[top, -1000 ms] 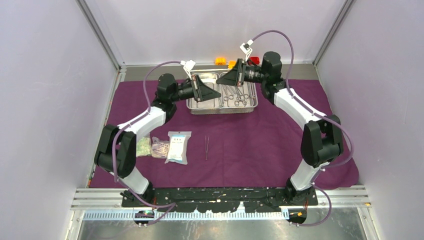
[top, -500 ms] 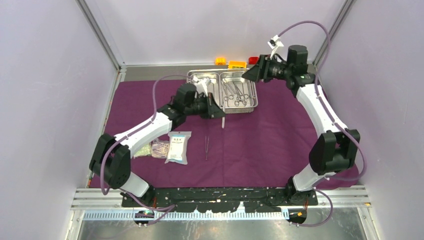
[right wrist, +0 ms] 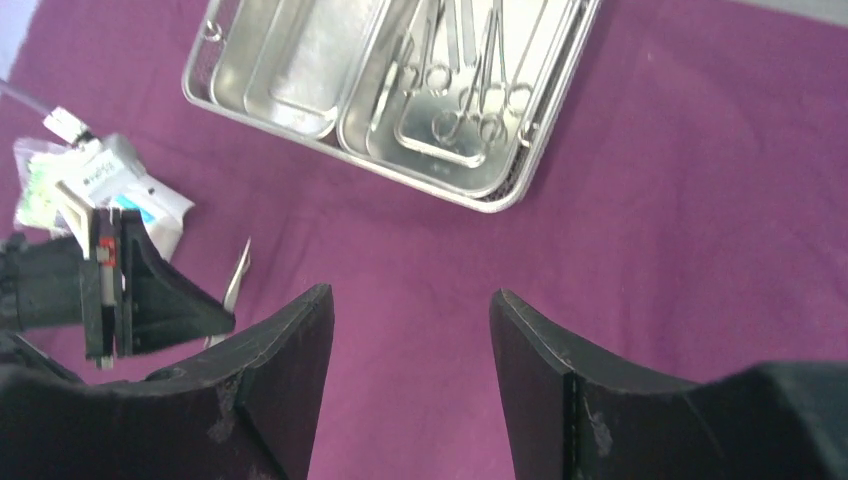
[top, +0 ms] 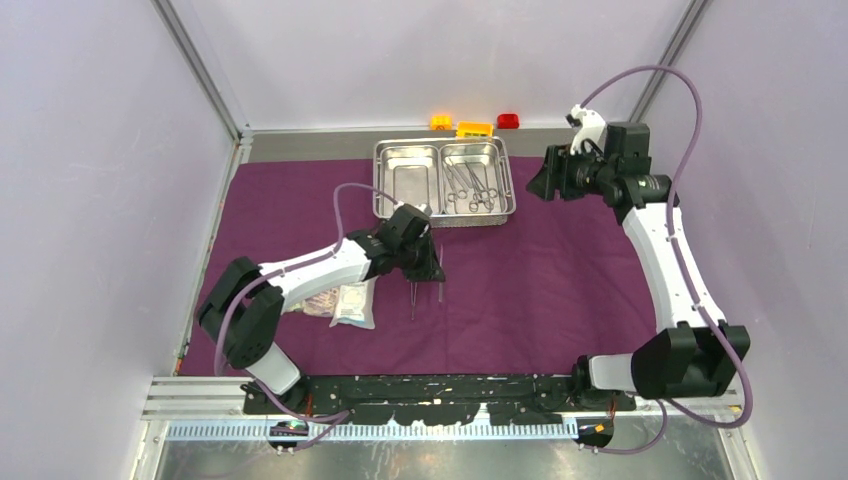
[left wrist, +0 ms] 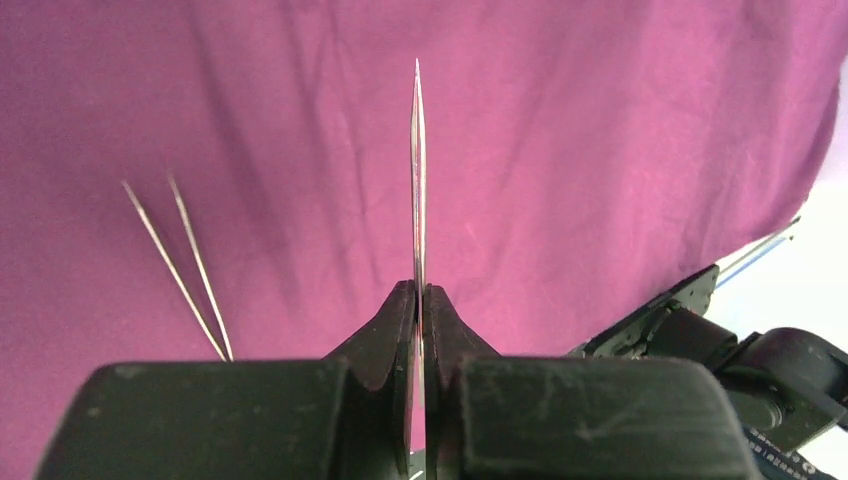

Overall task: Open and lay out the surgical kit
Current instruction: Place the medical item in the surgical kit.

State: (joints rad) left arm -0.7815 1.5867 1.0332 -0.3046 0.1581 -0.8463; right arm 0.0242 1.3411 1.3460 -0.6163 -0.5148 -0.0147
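Most of the counter [top: 330,143] lies under the purple cloth [top: 560,290], spread flat, so we have open room for laying things out. At its far middle sits the steel tray [top: 405,185], its left compartment bare and its right one holding the scissors and clamps [top: 472,185] in a loose heap. Our right gripper [right wrist: 410,295] hovers over the cloth just right of the tray, jaws wide and holding nothing. Our left gripper [left wrist: 418,300] is over the near middle of the cloth, pinched tight on a thin pointed steel tool [left wrist: 418,180] that sticks straight out ahead of it. Whether the tip touches the cloth we cannot tell. Near the left arm lie the clear packets [top: 352,305], and just beside the held tool the tweezers [left wrist: 200,265] lie flat on the cloth. The step in hand, as we judge it, is setting this tool down next to the tweezers. To do it well we should lower it until it lies along the cloth, parallel to the tweezers and apart from them. Only then should we open, since so light a piece dropped from height could bounce onto its neighbour. Afterwards we should lift straight up so the gripper does not drag it.
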